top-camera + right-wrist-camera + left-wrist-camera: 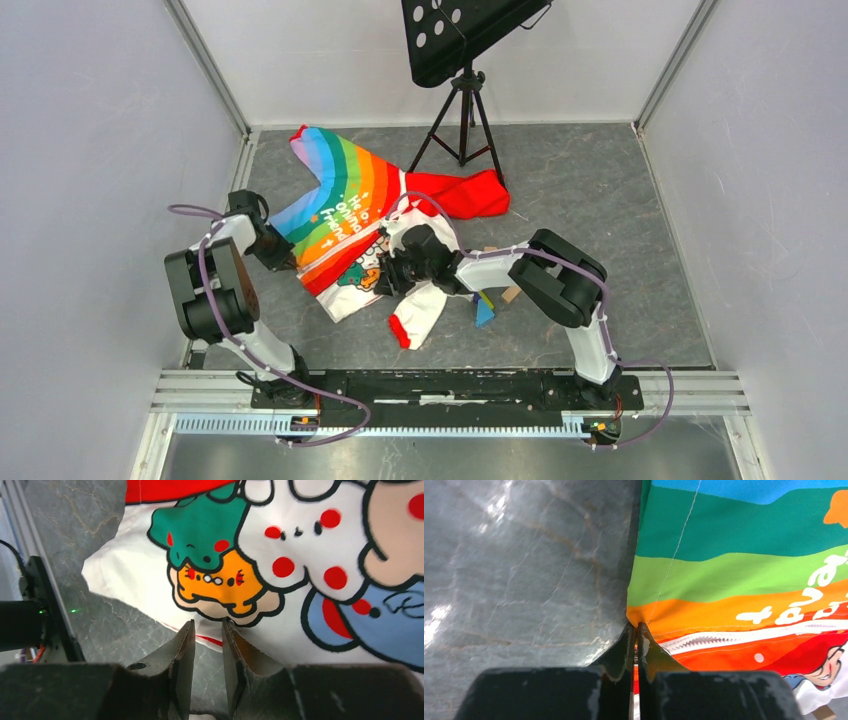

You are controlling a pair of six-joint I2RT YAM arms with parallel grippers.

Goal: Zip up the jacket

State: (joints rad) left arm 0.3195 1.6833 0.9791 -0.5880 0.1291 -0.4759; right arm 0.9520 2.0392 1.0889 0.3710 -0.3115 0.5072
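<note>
Jacket (345, 215) lies spread on table (620, 210), centre-left, reaching toward far edge. L gripper (635, 626) is pinched shut on its orange hem. R gripper (206, 630) has jaws narrow, not closed, at white printed hem; contact w/ fabric unclear.

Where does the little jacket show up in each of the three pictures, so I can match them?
Top view: the jacket lies spread near the middle of the table.
Left wrist: its rainbow stripes fill the right half; the left hand pinches the orange edge at bottom centre.
Right wrist: its white cartoon print fills the top and right.
Shared landmark: the grey marbled table under the jacket, seen in all three.
</note>
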